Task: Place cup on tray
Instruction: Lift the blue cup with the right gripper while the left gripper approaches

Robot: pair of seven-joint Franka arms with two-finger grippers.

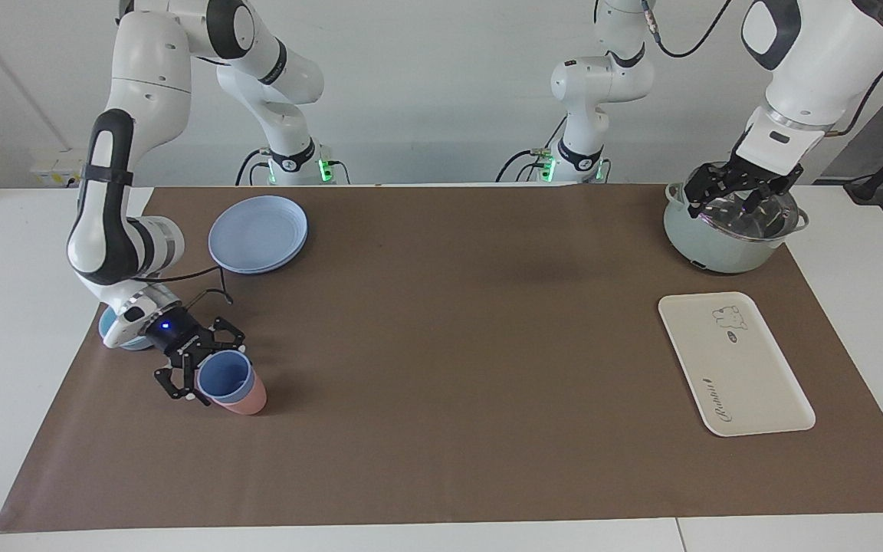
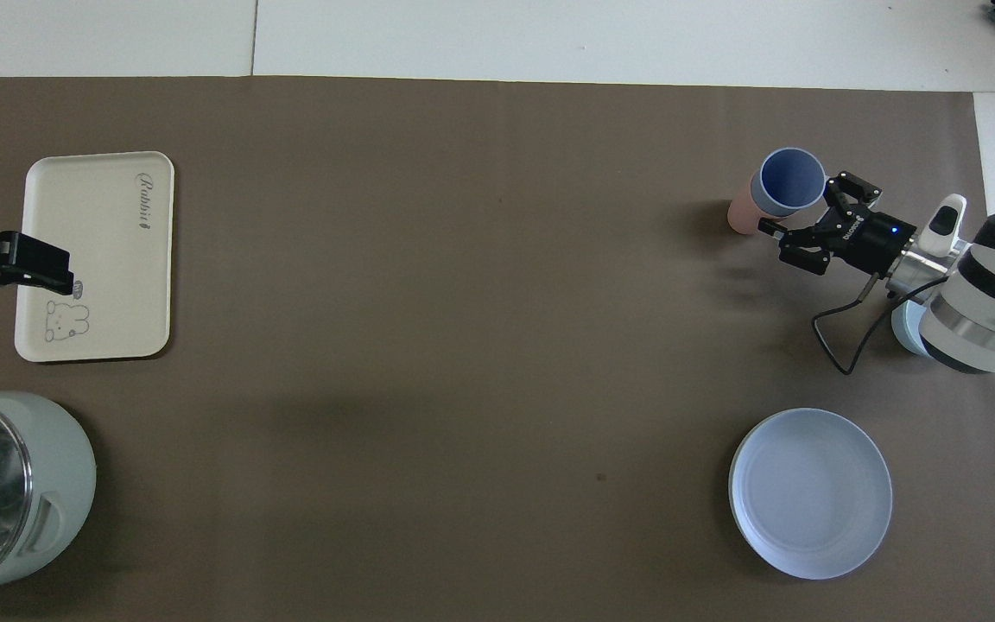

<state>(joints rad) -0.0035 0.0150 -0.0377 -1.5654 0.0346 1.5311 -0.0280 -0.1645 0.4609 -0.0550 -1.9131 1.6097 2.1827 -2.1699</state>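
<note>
Right pincer (image 1: pixel 201 373) spread wide at cup (image 1: pixel 224 377), nested in pink tumbler (image 1: pixel 246 399) near counter's right-arm end; tray (image 1: pixel 734 363) sits near left-arm end; left pincer (image 1: pixel 725 195) waits over tray, fingers unreadable; risk: both tumblers lift together.

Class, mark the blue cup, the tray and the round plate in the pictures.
blue cup (image 1: pixel 224 376), facing view, inside of its mouth
tray (image 1: pixel 740 368), facing view, bare middle
round plate (image 2: pixel 811 492), overhead view, its centre
</note>
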